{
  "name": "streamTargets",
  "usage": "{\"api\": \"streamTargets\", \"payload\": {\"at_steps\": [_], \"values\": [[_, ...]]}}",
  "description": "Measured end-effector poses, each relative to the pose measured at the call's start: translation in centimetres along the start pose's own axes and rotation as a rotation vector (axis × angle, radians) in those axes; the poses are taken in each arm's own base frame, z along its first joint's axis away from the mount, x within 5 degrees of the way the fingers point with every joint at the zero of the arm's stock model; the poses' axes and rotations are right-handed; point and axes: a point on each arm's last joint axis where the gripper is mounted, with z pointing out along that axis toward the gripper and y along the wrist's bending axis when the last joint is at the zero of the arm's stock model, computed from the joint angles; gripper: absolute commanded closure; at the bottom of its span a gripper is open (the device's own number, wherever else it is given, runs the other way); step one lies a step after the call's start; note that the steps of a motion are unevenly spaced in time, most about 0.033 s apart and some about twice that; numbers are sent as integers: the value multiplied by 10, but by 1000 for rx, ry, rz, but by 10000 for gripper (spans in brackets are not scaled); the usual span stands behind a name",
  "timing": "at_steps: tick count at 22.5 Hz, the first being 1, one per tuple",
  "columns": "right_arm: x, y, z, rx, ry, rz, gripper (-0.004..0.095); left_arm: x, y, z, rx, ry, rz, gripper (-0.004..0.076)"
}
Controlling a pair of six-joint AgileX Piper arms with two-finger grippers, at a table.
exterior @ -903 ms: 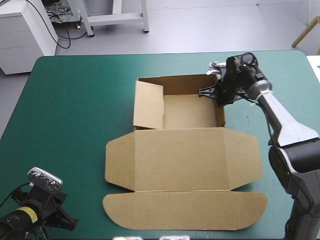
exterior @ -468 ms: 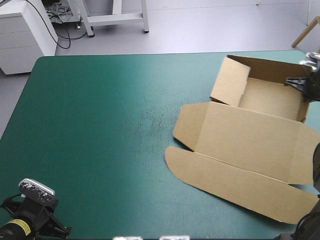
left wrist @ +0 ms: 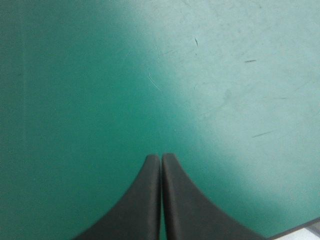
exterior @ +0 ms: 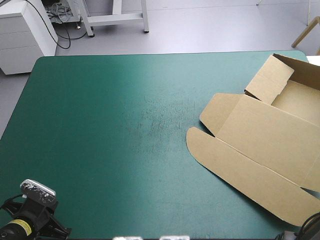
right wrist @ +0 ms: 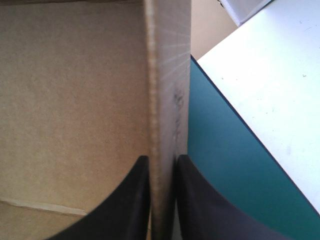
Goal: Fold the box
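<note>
High view: the box [exterior: 265, 135] lies on the right part of the table [exterior: 110, 125], turned askew to the table's edges, with its right portion cut off by the picture edge. It is an open tray with the lid [exterior: 272, 142] flat on the teal-green cover. The tuck flap [exterior: 240, 170], with a rounded end, extends from the lid toward the near edge of the table. One side flap [exterior: 270, 80] stands raised at the tray's left side, and the far wall [exterior: 300, 61] is upright near the far right corner of the table. The left arm [exterior: 27, 220] sits at the near left corner, well apart from the box. The right gripper does not show in this view. Left wrist view: the left gripper [left wrist: 161, 157] has its black fingers pressed together in one pointed arch, grasping nothing. Only bare teal-green cover [left wrist: 225, 75] lies ahead of it. Right wrist view: the right gripper [right wrist: 161, 162] has its fingers slightly open astride an upright wall [right wrist: 167, 75] of the box, the board edge running straight ahead between them. The brown inner face of the box [right wrist: 75, 100] is on one side of the wall. The teal-green cover [right wrist: 220, 165] and the table's edge are on the other.
</note>
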Motion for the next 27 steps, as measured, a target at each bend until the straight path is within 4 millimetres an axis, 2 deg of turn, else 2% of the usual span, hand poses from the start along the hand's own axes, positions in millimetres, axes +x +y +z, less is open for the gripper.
{"api": "streamTargets", "payload": {"at_steps": [2, 9, 11, 12, 15, 16, 17, 18, 20, 22, 27], "values": [[0, 1, 0, -12, 1, 4, 501, 0, 0, 0, -1, 0, 0, 734], [1, 1, -5, -16, -8, 1, 500, 0, 1, 0, -7, 2, 3, 734], [1, 2, -13, -16, -25, -23, 503, 0, 1, 0, -8, 2, 3, 734], [2, 2, -18, -17, -36, -29, 524, 0, 1, 0, -8, 2, 4, 734], [12, 7, -50, -67, -96, -102, 604, 0, 1, 0, -11, 2, 4, 734], [16, 8, -55, -77, -103, -121, 710, 0, 1, 0, -11, 2, 4, 734], [26, 9, -67, -95, -116, -151, 762, 0, 1, 0, -11, 2, 5, 734], [31, 9, -72, -98, -120, -159, 918, 0, 1, 0, -11, 2, 5, 734], [61, 9, -95, -100, -136, -173, 920, 0, 1, 0, -11, 2, 5, 734], [93, 9, -110, -112, -139, -182, 920, 0, 1, 0, -11, 2, 5, 734], [184, 34, -140, -185, -213, -345, 922, 0, 1, 0, -14, 2, 6, 734]]}}
